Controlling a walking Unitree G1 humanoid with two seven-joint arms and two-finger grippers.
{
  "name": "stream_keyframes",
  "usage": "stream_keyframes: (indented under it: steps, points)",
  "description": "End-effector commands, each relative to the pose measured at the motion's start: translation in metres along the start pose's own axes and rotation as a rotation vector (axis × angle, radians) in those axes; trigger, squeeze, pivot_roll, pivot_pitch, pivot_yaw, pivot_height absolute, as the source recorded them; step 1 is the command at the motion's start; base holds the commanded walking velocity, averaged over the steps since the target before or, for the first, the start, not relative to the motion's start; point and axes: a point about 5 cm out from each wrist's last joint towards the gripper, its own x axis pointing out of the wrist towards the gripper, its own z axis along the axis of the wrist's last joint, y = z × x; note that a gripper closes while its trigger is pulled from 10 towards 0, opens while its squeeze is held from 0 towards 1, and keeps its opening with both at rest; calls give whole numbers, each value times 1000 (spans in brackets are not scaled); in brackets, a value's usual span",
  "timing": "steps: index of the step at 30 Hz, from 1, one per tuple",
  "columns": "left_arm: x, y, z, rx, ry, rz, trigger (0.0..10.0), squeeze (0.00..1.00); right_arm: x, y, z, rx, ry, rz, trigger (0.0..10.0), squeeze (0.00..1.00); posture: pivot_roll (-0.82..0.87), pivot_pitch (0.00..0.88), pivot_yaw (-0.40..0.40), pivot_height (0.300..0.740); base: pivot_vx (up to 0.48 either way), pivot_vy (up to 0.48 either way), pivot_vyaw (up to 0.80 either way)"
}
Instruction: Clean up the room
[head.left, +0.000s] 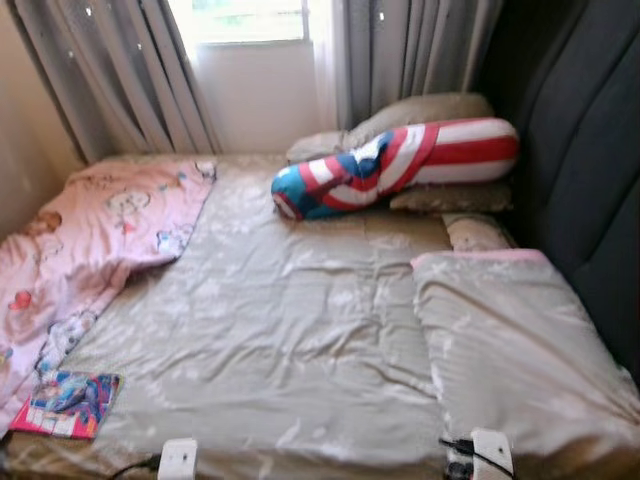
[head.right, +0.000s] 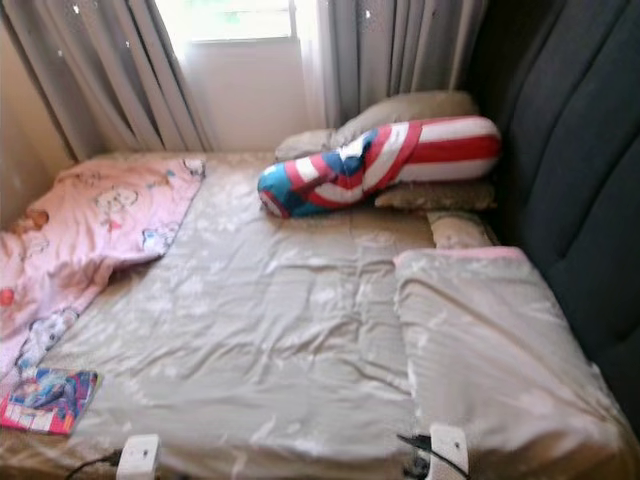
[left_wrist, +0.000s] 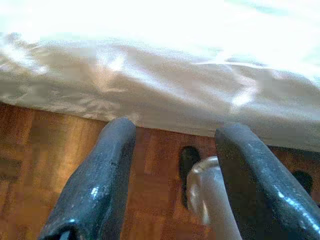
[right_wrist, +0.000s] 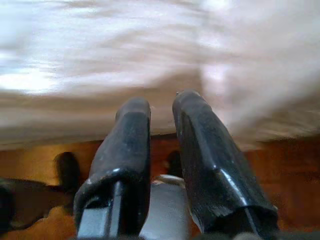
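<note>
A bed (head.left: 290, 330) with a creased grey satin sheet lies before me. A pink printed blanket (head.left: 90, 240) is rumpled over its left side. A red, white and blue bolster (head.left: 400, 165) leans on beige pillows (head.left: 420, 110) at the head. A folded grey quilt (head.left: 510, 340) lies at the right, and a small colourful book (head.left: 68, 403) sits on the front left corner. My left gripper (left_wrist: 177, 132) hangs open below the bed's edge over the wooden floor. My right gripper (right_wrist: 161, 100) is partly open with nothing in it, pointing at the bed's side.
A dark padded headboard (head.left: 590, 170) runs along the right side. Grey curtains (head.left: 120, 70) and a bright window (head.left: 250, 20) stand behind the bed. A beige wall (head.left: 20, 150) closes the left. Wooden parquet floor (left_wrist: 45, 150) lies under the bed's front edge.
</note>
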Motion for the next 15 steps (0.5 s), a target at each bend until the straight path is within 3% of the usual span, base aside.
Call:
stream_keyframes:
  steps: [1,13,15]
  points:
    - [-1,-1,-9,4,35,4,10000,0,0,0,0,-1,-5,4,10000,0,-29,0,28,740,0,480,800]
    - [1,-5,-1,10,14,0,10000,0,0,1,1,-11,-6,3,10000,0,-26,0,30,740,0,480,0]
    - [1,-5,0,8,12,1,10000,0,0,2,2,-9,-6,5,10000,0,-27,0,31,740,0,480,800]
